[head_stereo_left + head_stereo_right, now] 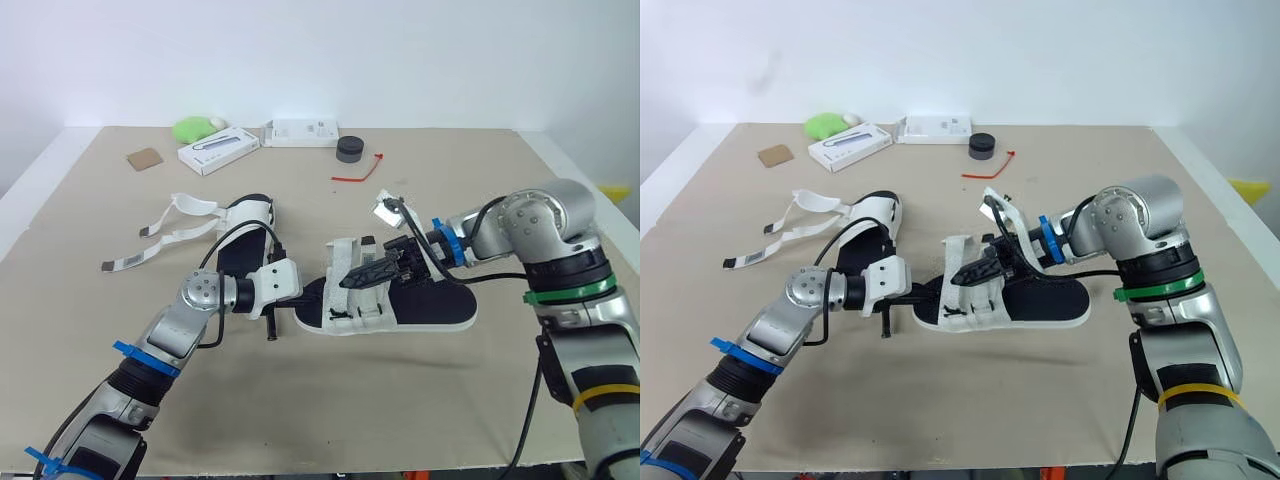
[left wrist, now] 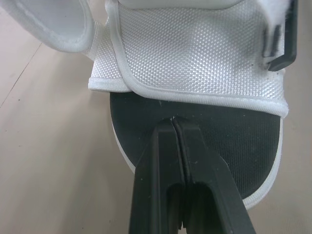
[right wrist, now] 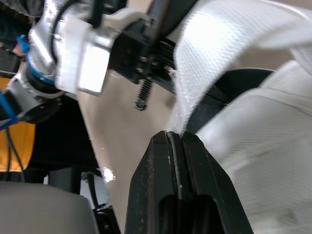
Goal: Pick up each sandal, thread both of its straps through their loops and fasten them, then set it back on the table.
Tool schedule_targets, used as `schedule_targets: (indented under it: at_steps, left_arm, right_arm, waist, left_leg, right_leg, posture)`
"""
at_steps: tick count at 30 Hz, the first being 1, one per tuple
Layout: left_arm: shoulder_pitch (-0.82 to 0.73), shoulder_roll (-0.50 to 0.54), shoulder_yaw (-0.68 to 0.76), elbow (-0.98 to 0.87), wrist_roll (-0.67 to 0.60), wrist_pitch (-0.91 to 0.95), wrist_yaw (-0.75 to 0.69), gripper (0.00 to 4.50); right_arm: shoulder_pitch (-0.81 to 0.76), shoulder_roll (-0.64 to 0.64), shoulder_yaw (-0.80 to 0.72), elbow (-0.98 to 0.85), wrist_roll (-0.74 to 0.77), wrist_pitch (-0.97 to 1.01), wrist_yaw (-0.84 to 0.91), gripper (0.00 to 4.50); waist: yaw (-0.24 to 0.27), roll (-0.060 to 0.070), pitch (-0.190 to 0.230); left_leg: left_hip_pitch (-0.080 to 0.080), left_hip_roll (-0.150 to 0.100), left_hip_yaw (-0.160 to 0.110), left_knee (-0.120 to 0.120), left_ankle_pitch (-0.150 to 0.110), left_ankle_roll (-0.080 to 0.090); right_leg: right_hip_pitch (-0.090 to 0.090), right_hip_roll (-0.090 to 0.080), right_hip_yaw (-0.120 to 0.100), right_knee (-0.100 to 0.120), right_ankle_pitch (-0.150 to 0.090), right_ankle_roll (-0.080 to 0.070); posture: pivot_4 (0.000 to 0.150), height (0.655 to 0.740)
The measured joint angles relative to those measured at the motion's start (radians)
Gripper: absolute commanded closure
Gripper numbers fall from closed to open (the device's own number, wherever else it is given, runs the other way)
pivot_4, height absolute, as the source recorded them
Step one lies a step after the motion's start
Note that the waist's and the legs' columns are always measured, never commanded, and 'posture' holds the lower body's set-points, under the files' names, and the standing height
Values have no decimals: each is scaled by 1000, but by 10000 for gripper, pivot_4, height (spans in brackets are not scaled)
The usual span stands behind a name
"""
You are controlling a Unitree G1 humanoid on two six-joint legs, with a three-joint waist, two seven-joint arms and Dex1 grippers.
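Sandal (image 1: 425, 300) lies flat mid-worktop (image 1: 450, 400), toe toward the left edge. Your right gripper (image 1: 352, 277) has its fingers closed on the white front strap (image 3: 209, 48), pinching its edge. Your left gripper (image 1: 316, 297) has its fingers pressed together with nothing between them, tips over the black footbed (image 2: 234, 141) at the toe. Second sandal (image 1: 250, 225) lies behind it, nearer the left edge, loose straps (image 1: 160, 240) spread out.

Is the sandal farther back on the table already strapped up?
No, the rear sandal has its straps unfastened, lying spread loose across the table.
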State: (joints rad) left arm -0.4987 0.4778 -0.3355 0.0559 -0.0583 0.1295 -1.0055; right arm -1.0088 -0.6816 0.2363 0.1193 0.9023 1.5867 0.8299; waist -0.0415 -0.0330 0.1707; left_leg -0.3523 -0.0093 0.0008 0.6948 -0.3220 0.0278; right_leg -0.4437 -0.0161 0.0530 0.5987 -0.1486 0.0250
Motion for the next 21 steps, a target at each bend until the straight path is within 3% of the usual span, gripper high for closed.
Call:
schedule_targets:
  at_steps: [1,21]
  left_arm:
    - [0,0,0,0,0,0,0,45000]
    - [-2,0,-1,4,0,-1,2,45000]
  right_arm:
    - [8,0,0,-5,-9,-7,-1,29666]
    - [74,151,-118,-96,-31,25,-118,29666]
  waist:
    - [0,0,0]
    - [0,1,-1]
  left_leg:
    - [0,0,0,0,0,0]
    - [-1,0,-2,0,0,-1]
  right_leg:
    - [0,0,0,0,0,0]
    - [0,-3,-4,0,1,-2]
  posture:
    - [1500,7400]
    - [1500,7400]
